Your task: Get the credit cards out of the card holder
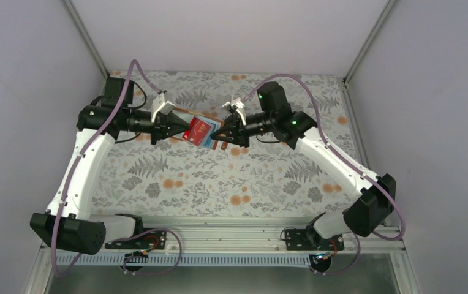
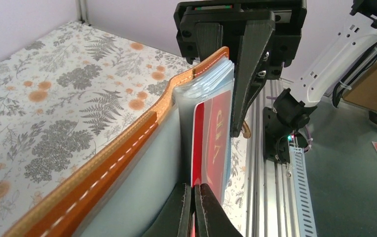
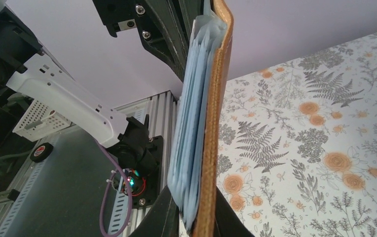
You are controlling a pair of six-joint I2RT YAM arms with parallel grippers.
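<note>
At the centre of the top view, above the counter (image 1: 219,180), the right jaws clamp the open holder (image 2: 127,143) while the left jaws pinch the red card (image 2: 211,138) poking from its pockets (image 2: 208,81); a straight pull in line with them, holder held firm, should free it cleanly.

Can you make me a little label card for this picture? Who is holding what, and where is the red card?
left gripper: shut, pinching the edge of the red card
right gripper: shut on the card holder
red card: at the pale blue pockets; can't tell how far out it is
card holder: open, held between both arms over the table
other cards: can't see them clearly
</note>
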